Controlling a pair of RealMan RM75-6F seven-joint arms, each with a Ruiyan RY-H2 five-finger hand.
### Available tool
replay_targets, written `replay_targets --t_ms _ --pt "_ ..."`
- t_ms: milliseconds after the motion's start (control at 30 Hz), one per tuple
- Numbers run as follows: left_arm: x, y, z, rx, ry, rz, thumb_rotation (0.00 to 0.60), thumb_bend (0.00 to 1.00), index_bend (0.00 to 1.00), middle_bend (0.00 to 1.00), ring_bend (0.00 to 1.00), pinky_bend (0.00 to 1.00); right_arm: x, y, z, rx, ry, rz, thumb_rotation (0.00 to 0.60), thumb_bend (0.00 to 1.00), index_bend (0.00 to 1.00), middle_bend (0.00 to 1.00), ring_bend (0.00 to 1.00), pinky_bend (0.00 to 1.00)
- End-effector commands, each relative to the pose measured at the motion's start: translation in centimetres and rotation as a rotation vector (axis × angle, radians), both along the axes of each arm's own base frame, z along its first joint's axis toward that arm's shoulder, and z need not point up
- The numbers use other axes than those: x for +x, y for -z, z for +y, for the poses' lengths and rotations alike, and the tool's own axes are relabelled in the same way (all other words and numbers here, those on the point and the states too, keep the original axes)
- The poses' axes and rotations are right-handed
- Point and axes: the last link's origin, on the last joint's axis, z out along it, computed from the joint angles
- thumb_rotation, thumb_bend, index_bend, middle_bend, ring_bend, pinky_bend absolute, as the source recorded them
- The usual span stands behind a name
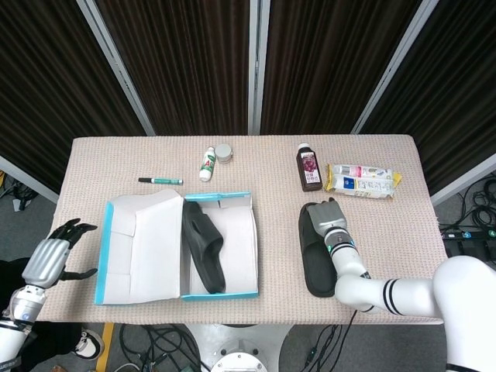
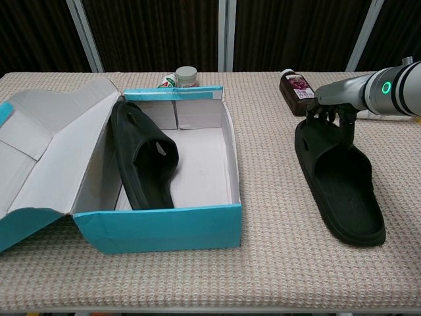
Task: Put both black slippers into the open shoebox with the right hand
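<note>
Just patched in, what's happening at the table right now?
One black slipper already lies in the open shoebox. The right hand is down on the far end of the second slipper, which sits flat on the table right of the box. The left hand hangs empty off the table's left edge.

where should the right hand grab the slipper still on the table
By the strap end of the slipper, coming from above. It lies flat, sole down, and the arched strap is its only raised part. The right hand is already there, fingers reaching down at that end.
</note>
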Motion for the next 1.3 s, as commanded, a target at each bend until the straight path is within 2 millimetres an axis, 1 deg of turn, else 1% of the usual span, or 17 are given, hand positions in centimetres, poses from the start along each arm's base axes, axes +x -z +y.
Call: replay_targets --t_ms 33,233,400,500,633,733,900,967,1133,1200,1300 --pt "0.1 0.0 0.0 -0.001 0.001 0.0 0.6 0.0 0.21 0.21 0.09 0.18 0.2 -0.3 0.0 -0.017 -0.016 -0.027 0.6 0.1 0.47 0.43 0.24 0.16" --pt "0.3 0.2 0.1 -0.004 0.007 0.001 0.6 0.0 0.21 0.21 0.09 0.18 0.8 -1.8 0.3 -0.036 -0.042 -0.094 0.6 0.11 0.5 0.45 0.27 0.16" --pt "0.5 0.2 0.1 -0.006 0.008 0.002 0.6 0.0 0.21 0.21 0.09 0.18 1.7 -4.2 0.4 -0.067 -0.072 -0.181 0.6 0.11 0.5 0.45 0.27 0.16" --pt "0.7 0.2 0.2 -0.006 0.011 0.001 0.6 0.0 0.21 0.21 0.09 0.18 2.5 -6.2 0.6 -0.086 -0.099 -0.27 0.6 0.11 0.51 0.46 0.28 0.17" --pt "1.0 0.2 0.3 -0.008 0.015 0.0 0.6 0.0 0.21 0.21 0.09 0.18 3.8 -8.2 1.0 -0.088 -0.132 -0.399 0.6 0.11 0.52 0.46 0.28 0.17" --pt "1.2 0.2 0.3 -0.007 0.019 0.002 0.6 0.0 0.21 0.21 0.09 0.18 4.8 -9.0 1.3 -0.08 -0.165 -0.515 0.6 0.11 0.52 0.46 0.29 0.18" --pt "1.5 0.1 0.3 0.002 0.025 0.005 0.6 0.0 0.21 0.21 0.09 0.18 5.9 -9.0 1.7 -0.061 -0.226 -0.691 0.6 0.11 0.53 0.47 0.3 0.19" --pt "1.7 0.0 0.5 0.009 0.028 0.004 0.6 0.0 0.21 0.21 0.09 0.18 6.3 -8.5 1.9 -0.048 -0.234 -0.78 0.6 0.11 0.53 0.47 0.3 0.19" --pt "1.7 -0.2 0.5 0.009 0.023 0.006 0.6 0.0 0.21 0.21 0.09 0.18 7.6 -7.1 2.3 0.028 -0.181 -1.001 0.6 0.11 0.53 0.47 0.3 0.2" --pt "1.8 -0.2 0.6 0.01 0.024 0.007 0.6 0.0 0.21 0.21 0.09 0.18 8.0 -6.6 2.3 0.038 -0.188 -1.053 0.6 0.1 0.53 0.47 0.3 0.2" --pt "1.7 -0.2 0.5 0.012 0.022 0.003 0.6 0.0 0.21 0.21 0.09 0.18 8.3 -5.4 2.3 0.056 -0.188 -1.127 0.6 0.1 0.53 0.47 0.3 0.2"
